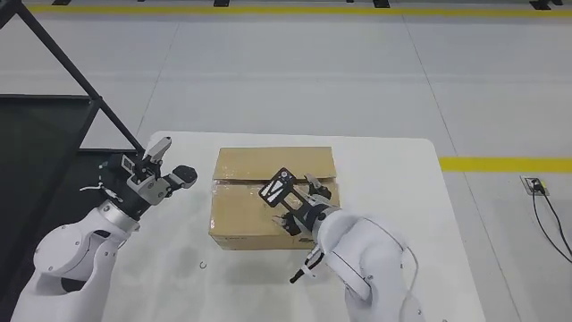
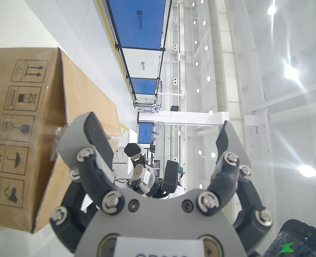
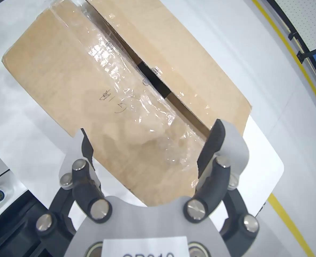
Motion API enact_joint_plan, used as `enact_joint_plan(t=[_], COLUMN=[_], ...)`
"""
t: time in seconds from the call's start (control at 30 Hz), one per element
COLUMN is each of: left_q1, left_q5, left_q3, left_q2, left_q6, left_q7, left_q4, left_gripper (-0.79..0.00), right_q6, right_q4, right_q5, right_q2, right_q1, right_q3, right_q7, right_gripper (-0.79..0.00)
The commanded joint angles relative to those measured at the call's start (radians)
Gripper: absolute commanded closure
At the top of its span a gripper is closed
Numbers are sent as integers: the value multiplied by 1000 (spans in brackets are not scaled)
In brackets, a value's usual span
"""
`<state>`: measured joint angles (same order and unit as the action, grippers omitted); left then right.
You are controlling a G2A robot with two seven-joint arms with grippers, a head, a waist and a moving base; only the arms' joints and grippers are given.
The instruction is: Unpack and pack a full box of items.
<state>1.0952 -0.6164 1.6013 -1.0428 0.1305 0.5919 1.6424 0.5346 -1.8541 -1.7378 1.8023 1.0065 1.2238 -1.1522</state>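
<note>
Near the middle of the white table [image 1: 402,233], found the cardboard box [image 1: 259,206] lying flat with both top flaps folded down. Noted clear tape [image 3: 112,81] wrinkled along the seam between the flaps, and a dark gap between them part-way along that seam. Saw the right gripper [image 3: 151,132] poised over the box's top at one end of the seam, spread wide and gripping nothing, with one finger [image 3: 212,145] above the taped seam and the other at the outer edge of a flap. Could not tell whether either fingertip touched the cardboard. Spotted the left gripper [image 2: 158,123] off the box's left end, near it but apart, raised above the table. Found it likewise spread wide and empty. Made out a column of handling symbols [image 2: 18,135] printed on the box's end panel just beside that gripper.
</note>
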Motion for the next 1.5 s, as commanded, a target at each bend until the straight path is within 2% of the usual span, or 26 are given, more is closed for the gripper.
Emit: enact_joint_plan(t=[0.0,0.13,0.37,0.5,0.77,0.87,0.97,1.1,1.23,1.33,1.47], left_q1=[0,0,0,0,0,0,0,0,0,0,0], left_q5=[0,0,0,0,0,0,0,0,0,0,0], left_q3=[0,0,0,0,0,0,0,0,0,0,0], left_q2=[0,0,0,0,0,0,0,0,0,0,0], left_q6=[0,0,0,0,0,0,0,0,0,0,0], left_q7=[0,0,0,0,0,0,0,0,0,0,0], left_q4=[0,0,0,0,0,0,0,0,0,0,0], left_gripper=[-785,-785,-785,-785,-785,-785,-785,-785,-785,-785,-785], right_q6=[0,-60,-220,-301,-351,-370,-376,-387,-387,-383,-381], right_q4=[0,54,59,74,114,133,153,179,200,208,210], right_q5=[1,-117,-604,-757,-850,-861,-868,-881,-880,-878,-879], right_q2=[0,-7,-39,-47,-43,-39,-35,-28,-21,-18,-14], right_q1=[0,2,114,161,150,138,123,102,87,82,84], right_q3=[0,-27,-196,-246,-274,-281,-284,-292,-296,-296,-297], right_q7=[0,96,416,446,404,397,390,369,356,350,347], right_gripper=[-785,-785,-785,-785,-785,-594,-529,-385,-345,-280,-114])
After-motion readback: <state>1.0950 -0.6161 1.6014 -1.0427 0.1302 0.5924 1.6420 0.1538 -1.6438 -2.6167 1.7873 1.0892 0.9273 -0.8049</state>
